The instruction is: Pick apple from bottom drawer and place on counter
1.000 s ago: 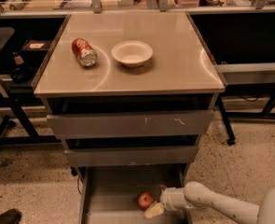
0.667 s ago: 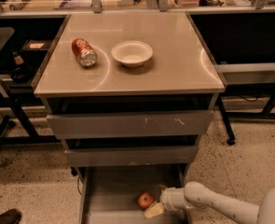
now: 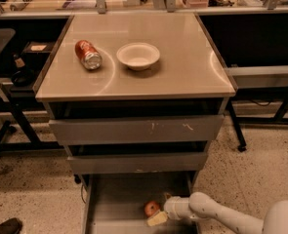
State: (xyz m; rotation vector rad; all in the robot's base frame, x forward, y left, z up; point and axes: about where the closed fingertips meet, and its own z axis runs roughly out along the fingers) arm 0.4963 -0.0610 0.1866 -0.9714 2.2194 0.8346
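End effector (image 3: pixel 159 210) sits spread beside apple (image 3: pixel 151 207) in bottom drawer (image 3: pixel 115 204); contact unclear.

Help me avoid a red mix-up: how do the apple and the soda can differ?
The apple is small and round; the soda can is a longer cylinder with a silver end. The apple lies in the open bottom drawer, the gripper right beside it; the can lies on its side on the counter. Both are red.

No legible text anywhere
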